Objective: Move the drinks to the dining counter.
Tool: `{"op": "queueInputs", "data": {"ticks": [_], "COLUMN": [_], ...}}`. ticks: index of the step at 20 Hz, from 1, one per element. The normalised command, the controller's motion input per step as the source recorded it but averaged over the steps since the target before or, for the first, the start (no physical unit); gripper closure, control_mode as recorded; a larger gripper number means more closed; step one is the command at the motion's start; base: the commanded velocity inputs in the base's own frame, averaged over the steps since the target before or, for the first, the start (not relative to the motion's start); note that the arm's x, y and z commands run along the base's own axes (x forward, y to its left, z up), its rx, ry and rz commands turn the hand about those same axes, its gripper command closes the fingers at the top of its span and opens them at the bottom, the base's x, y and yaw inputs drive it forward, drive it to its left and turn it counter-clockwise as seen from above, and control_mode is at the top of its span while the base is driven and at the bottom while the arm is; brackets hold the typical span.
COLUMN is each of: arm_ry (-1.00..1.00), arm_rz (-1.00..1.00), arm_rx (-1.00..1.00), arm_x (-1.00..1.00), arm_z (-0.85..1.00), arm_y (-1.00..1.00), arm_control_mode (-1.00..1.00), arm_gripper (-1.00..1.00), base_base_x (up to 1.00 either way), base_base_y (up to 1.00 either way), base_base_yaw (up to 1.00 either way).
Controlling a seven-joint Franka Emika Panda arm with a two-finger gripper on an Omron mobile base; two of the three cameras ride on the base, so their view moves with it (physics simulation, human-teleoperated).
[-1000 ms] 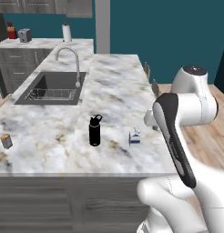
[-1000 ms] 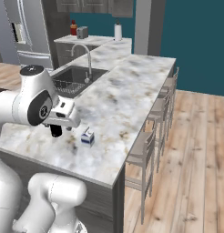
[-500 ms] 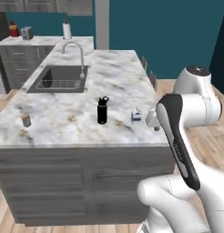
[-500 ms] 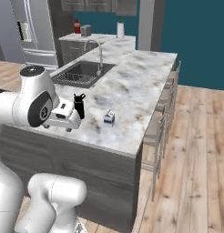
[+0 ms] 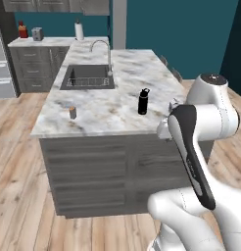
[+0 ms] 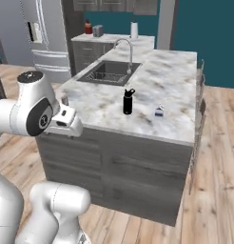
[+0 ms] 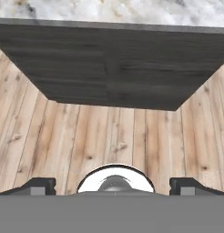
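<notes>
- Drinks, three of them, stand on the marble desk (image 5: 117, 73), which has a sink (image 5: 87, 77) toward its far end. They lie largest to smallest: the black bottle (image 5: 143, 101) near the middle of the front half, the blue-and-white carton (image 6: 159, 112) just beside it toward the stool side, and the tiny orange container (image 5: 72, 112) well apart near the other long edge.
- Whether this desk is the dining counter or only the island I cannot tell for sure from here.
- The gripper (image 7: 112, 184) hangs above desk height in front of the desk's edge, pointing at the wooden floor (image 7: 109, 141). Its fingers (image 7: 38, 185) are spread wide and hold nothing.
- Step in hand, as I judge it: backing away from the desk, leaving the drinks standing on it. To do it well, keep the hand clear of the overhanging edge. For any later grasp, come at the bottle from the side, low on its body, since it is tall and would tip easily.
- Open room: bare marble all round the bottle. The carton sits near the stool-side edge, so approach it from the desk's middle.
</notes>
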Motion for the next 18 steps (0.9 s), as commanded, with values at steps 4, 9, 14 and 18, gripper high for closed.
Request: {"op": "queueInputs", "data": {"ticks": [4,9,14,18], "arm_ry": [0.0,0.0,0.0,0.0], "arm_rz": [0.0,0.0,0.0,0.0], "arm_rx": [0.0,0.0,0.0,0.0], "arm_x": [0.0,0.0,0.0,0.0], "arm_z": [0.0,0.0,0.0,0.0], "arm_y": [0.0,0.0,0.0,0.0], "arm_control_mode": [1.0,1.0,1.0,1.0], "arm_gripper": [-1.0,-1.0,-1.0,-1.0], "base_base_x": [0.09,0.38,0.51,0.77], "base_base_y": [1.0,1.0,1.0,0.21], "base_base_yaw": [-0.07,-0.06,-0.09,-0.11]}}
